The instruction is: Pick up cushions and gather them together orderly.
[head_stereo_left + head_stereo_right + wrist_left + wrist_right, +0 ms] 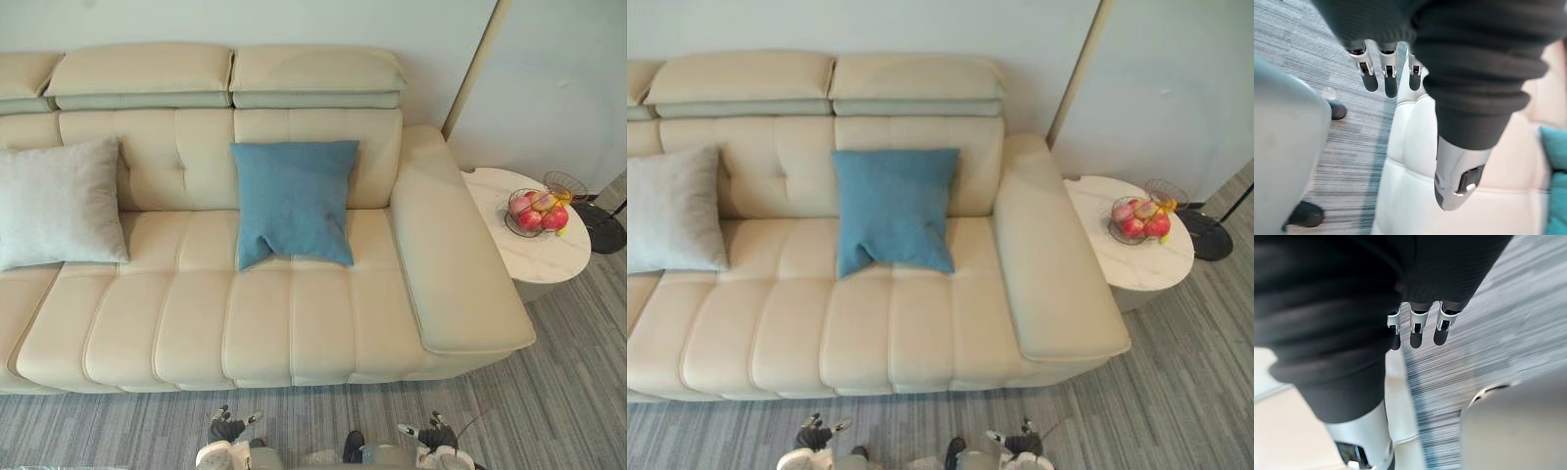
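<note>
left hand [227,429] and right hand [434,436] are both held low over the grey striped carpet [549,411], just off the front edge of the wide cream leather sofa [294,333]. fingers [1390,81] on each are seen straight and apart in the wrist views, thumbs out to the side, nothing gripped. so nothing's been picked up yet, by the look of it.

the square blue fabric cushion [294,201] is propped against the sofa's backrest, on the seat section nearest the sofa's big armrest. the pale grey fabric cushion [57,201] is leaned against the backrest too, way down toward the sofa's opposite end, well apart from the blue one with bare seat between them.

what could go wrong from here, as a guess:
- the seat looks deep, so a long reach over the sofa's front edge is needed. a cushion pinched by one corner would likely sag and get dragged across the leather, or be dropped onto the carpet.
- if the carried cushion is set down hard beside the other, the standing one could be knocked flat and the tidy look lost.
- the round white marble-look side table [549,259] with its wire bowl of red fruit [536,212] is parked just past the sofa's armrest, so it could be bumped by a wide swing of the right arm.
</note>
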Motion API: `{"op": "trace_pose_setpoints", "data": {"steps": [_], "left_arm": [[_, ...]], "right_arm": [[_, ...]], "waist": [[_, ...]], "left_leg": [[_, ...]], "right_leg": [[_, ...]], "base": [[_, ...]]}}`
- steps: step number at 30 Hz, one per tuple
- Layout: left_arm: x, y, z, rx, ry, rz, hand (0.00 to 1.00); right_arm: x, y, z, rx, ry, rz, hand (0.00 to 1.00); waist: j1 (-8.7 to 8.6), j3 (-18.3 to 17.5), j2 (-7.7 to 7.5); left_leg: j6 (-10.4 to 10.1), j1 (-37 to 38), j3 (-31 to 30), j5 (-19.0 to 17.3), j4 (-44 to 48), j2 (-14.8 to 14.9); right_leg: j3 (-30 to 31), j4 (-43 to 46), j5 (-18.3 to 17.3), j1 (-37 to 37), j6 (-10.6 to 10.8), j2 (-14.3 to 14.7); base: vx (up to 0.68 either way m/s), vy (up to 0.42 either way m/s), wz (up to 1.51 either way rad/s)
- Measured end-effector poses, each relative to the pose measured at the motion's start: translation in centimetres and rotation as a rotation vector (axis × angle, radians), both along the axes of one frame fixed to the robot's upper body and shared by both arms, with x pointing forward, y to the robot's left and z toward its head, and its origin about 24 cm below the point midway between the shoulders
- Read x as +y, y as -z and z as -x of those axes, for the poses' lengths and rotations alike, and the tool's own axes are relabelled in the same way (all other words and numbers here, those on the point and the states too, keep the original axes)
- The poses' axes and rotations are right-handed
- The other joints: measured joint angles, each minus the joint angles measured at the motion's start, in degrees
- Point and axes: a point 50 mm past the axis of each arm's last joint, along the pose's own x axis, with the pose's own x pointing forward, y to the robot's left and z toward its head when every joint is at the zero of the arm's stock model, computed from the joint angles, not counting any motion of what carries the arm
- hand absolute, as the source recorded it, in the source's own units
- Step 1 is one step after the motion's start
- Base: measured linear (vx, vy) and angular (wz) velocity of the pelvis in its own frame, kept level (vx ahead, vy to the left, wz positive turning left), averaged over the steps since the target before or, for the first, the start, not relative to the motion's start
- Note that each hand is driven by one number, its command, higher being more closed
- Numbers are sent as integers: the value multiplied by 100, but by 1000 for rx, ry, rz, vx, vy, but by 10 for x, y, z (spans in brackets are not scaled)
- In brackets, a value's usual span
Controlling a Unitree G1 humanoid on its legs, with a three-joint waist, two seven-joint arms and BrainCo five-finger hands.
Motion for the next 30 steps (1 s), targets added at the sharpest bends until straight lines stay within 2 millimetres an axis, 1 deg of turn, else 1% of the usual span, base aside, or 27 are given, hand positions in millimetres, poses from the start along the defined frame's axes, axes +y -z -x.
{"op": "trace_pose_setpoints", "data": {"steps": [3,6,11,15,16,17,25,30], "left_arm": [[0,2,4,18,12,0,0],[1,2,4,20,16,-3,0],[4,6,13,66,32,-14,0],[3,6,14,69,39,-15,0],[3,6,14,70,46,-17,0],[12,7,20,104,85,-48,0],[12,7,20,105,89,-50,0],[11,7,17,113,147,-71,0]], "right_arm": [[0,3,6,21,30,-10,0],[0,3,6,28,30,-16,0],[-2,4,8,37,51,-20,0],[-2,5,9,41,52,-23,0],[-2,5,9,41,52,-24,0],[-10,6,9,68,48,-15,0],[-10,5,9,70,42,-13,0],[-13,5,8,81,7,5,0]], "waist": [[1,3,1],[2,-21,-31],[-18,0,-1],[-27,-1,12],[-42,-2,10],[-255,-12,-32],[-257,-9,-27],[-284,13,2]], "left_leg": [[29,367,-3,21,-100,-98],[95,394,-5,65,-162,-167],[190,488,-50,127,-371,-248],[201,525,-109,130,-465,-306],[223,526,-109,163,-509,-326],[259,911,-182,61,-683,-509],[259,911,-179,61,-684,-509],[259,1000,-104,61,-687,-507]], "right_leg": [[43,-171,27,469,-40,-50],[84,-176,37,479,-24,-115],[18,-391,185,611,87,-171],[18,-485,236,679,183,-221],[34,-544,241,679,196,-234],[238,-563,77,955,322,-359],[231,-563,77,957,323,-364],[258,-563,77,1023,323,-370]], "base": [[77,70,9],[3,61,7],[-79,41,9],[-96,38,10],[-56,17,0],[-37,10,1],[0,0,0],[-1,0,-4]]}}
